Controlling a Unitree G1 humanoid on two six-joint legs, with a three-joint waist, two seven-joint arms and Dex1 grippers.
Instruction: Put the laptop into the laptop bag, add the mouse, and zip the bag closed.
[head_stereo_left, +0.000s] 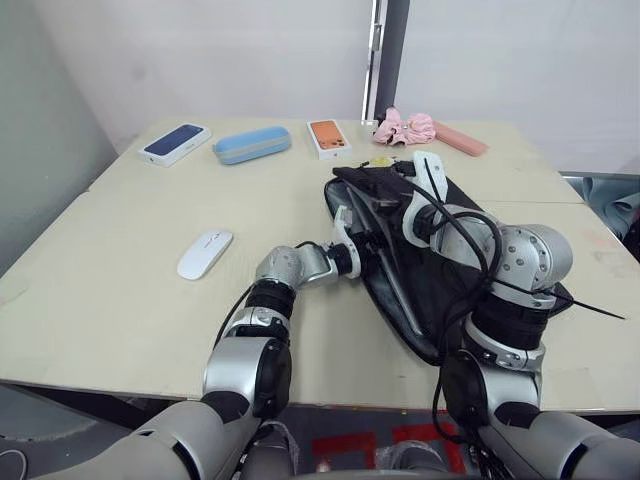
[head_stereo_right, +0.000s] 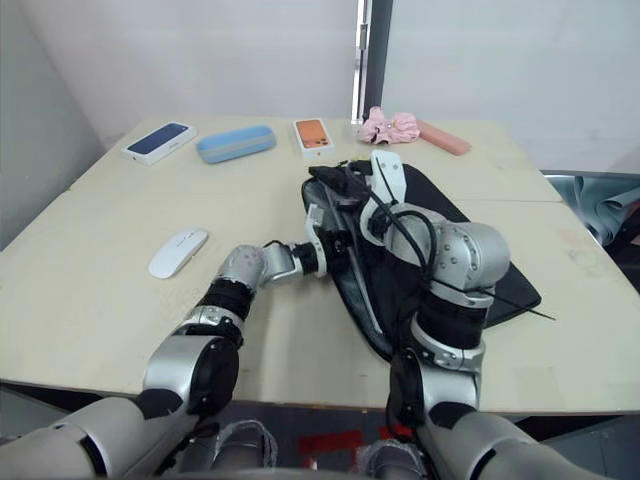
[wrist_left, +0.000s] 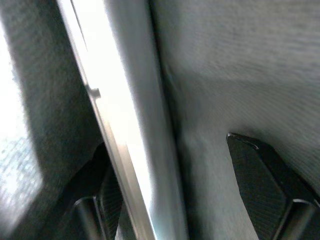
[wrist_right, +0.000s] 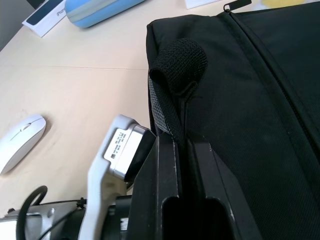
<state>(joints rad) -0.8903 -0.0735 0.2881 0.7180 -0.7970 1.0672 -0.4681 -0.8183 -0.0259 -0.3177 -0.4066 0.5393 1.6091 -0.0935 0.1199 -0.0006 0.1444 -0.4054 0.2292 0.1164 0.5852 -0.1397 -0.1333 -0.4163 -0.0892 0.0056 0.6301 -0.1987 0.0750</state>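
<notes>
The right gripper is clamped on a thin black handle of the flat black fabric laptop bag, lifting its soft flap. The left gripper stands spread around the thin silver laptop's edge inside the mouth. The laptop looks rigid and slick, best pushed by its edge. The small white oval mouse lies well apart on open wooden table.

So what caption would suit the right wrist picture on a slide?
Right gripper pinching the laptop bag by its black handle, mouse waiting on the table.
</notes>
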